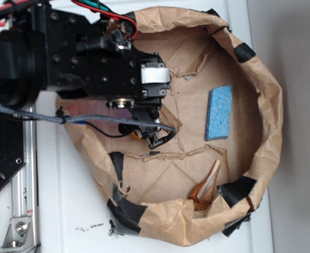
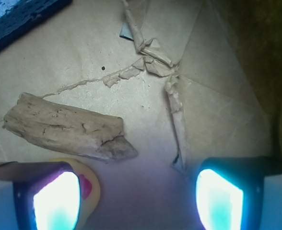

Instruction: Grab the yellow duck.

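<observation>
The yellow duck shows in the wrist view as a pale yellow rounded shape with a red spot, right beside the left finger and partly behind it. In the exterior view only a small yellow-orange bit of the duck peeks from under the arm. My gripper is open, with a wide gap between the glowing pads, and the duck sits at the left side of that gap. In the exterior view the gripper hangs low over the brown paper floor.
A brown paper basin with crumpled walls and black tape surrounds the work area. A blue sponge lies to the right. An amber-brown pointed object lies near the front wall. A weathered piece of wood lies ahead of the fingers.
</observation>
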You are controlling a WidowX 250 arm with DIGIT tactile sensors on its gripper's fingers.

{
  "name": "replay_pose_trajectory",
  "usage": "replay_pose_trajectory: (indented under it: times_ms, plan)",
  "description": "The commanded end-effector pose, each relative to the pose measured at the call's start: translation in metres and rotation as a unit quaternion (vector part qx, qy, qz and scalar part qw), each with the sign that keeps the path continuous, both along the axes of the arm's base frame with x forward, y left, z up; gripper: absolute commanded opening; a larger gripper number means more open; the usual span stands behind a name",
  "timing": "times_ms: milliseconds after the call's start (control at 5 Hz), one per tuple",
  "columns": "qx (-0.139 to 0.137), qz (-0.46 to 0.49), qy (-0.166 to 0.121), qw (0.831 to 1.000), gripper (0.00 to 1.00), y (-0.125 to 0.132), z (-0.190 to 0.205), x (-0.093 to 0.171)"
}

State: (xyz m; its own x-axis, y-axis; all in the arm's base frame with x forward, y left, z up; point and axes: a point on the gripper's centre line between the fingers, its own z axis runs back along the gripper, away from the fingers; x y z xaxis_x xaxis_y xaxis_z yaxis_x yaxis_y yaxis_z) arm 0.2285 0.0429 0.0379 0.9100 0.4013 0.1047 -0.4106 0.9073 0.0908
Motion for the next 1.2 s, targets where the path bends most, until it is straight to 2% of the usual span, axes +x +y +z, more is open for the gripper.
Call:
replay_pose_trajectory:
  times_ms: [0,200,800,1000]
  plan:
    - [0.004,-0.029,0.021,0.999,1.0,-0.01,-0.016,-0.005]
    - [0.004,-0.052,0.027,0.998,1.0,-0.025,-0.022,-0.006]
    - [-0.041,-0.097,0.019,0.994,1.0,-0.061,-0.003,-0.015]
    - [-0.04,-0.104,0.015,0.994,1.0,-0.066,-0.001,-0.015]
